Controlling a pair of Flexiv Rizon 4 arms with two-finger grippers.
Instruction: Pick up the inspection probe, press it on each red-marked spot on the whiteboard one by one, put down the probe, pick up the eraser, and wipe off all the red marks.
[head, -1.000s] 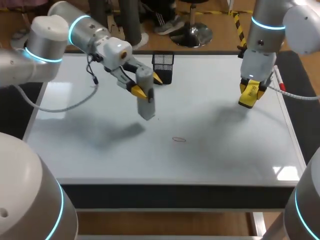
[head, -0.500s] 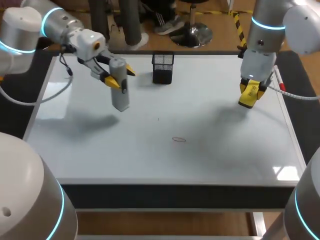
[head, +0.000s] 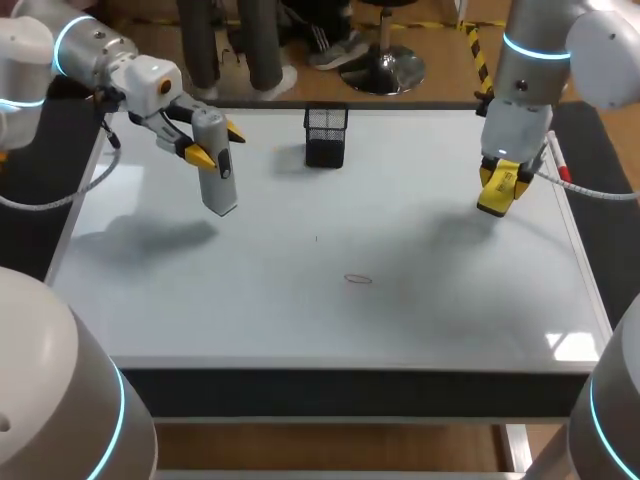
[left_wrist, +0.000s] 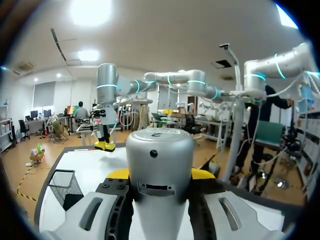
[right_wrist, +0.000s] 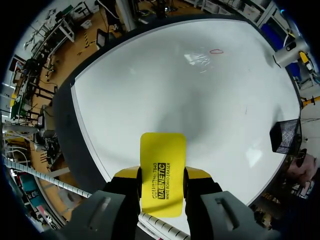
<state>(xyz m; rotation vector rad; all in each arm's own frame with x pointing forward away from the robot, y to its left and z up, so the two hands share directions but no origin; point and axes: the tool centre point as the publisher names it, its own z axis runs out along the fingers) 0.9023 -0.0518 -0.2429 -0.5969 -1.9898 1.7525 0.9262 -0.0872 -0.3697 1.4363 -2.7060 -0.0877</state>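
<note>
L end effector (head: 217, 143) clamped on probe (head: 217, 178), upright, tip down, above far-left of board (head: 450, 310) | R end effector (head: 497, 192) gripping eraser (right_wrist: 162, 170) over right side | red mark (head: 358, 279) mid-board, toward near edge: right of probe, left of eraser, roughly equidistant

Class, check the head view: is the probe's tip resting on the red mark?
No, the probe hangs in the left end effector, well to the left of the red mark and apart from it.
</note>
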